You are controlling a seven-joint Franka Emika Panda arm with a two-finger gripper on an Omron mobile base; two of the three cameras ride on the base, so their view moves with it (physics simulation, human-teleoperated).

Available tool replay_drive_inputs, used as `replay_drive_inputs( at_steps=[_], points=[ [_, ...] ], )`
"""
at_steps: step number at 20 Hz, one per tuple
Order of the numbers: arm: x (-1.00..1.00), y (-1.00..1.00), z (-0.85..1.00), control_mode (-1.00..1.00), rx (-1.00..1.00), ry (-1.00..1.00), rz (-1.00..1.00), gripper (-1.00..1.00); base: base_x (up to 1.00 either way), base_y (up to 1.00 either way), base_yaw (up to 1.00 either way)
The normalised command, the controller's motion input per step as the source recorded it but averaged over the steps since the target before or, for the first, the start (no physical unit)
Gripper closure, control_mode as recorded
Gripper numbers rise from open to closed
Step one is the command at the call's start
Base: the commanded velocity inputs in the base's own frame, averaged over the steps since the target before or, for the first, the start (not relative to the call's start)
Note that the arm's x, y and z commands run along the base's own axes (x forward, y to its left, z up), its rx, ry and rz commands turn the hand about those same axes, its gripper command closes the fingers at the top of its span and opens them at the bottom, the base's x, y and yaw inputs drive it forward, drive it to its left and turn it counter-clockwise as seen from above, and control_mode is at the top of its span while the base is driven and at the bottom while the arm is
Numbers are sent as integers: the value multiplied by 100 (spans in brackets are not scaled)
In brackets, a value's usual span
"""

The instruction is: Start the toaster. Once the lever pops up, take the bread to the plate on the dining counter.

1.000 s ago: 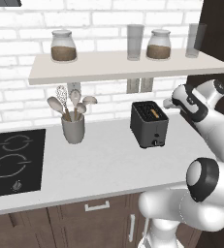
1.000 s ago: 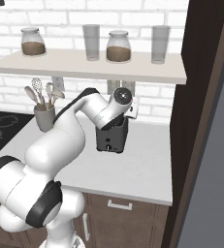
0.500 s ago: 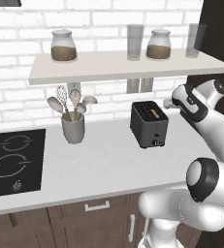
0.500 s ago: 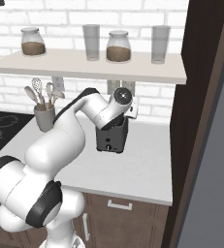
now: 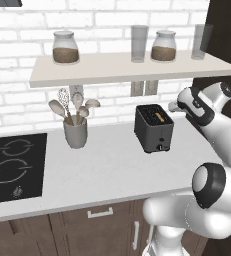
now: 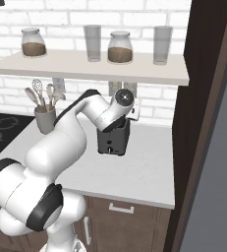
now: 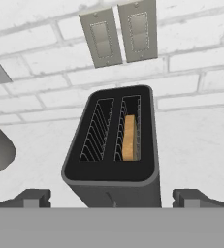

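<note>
The dark grey toaster (image 5: 154,128) stands on the white worktop under the shelf, with a small pale control (image 5: 160,147) low on its front face. A thin golden-brown slice of bread (image 7: 129,137) sits deep in its right slot; the left slot is bare wire. My gripper (image 7: 113,198) hangs open just above and in front of the toaster's (image 7: 112,145) front end, its fingertips (image 7: 33,197) spread wider than the toaster and touching nothing. From the right base view my forearm covers the top of the toaster (image 6: 112,141). The plate and the dining counter are out of view.
A grey utensil cup (image 5: 75,132) stands left of the toaster and a black hob (image 5: 14,165) further left. The shelf (image 5: 127,70) with jars and glasses runs overhead. Wall switches (image 7: 118,31) sit behind the toaster. A dark tall cabinet (image 6: 203,123) bounds the worktop on the right.
</note>
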Motion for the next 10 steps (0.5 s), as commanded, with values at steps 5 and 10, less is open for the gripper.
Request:
replay_drive_inputs(
  at_steps=[5,10],
  points=[
    [0,0,0,-100,0,0,0,-100,0,0,0],
    [0,0,0,-100,0,0,0,-100,0,0,0]
  ],
)
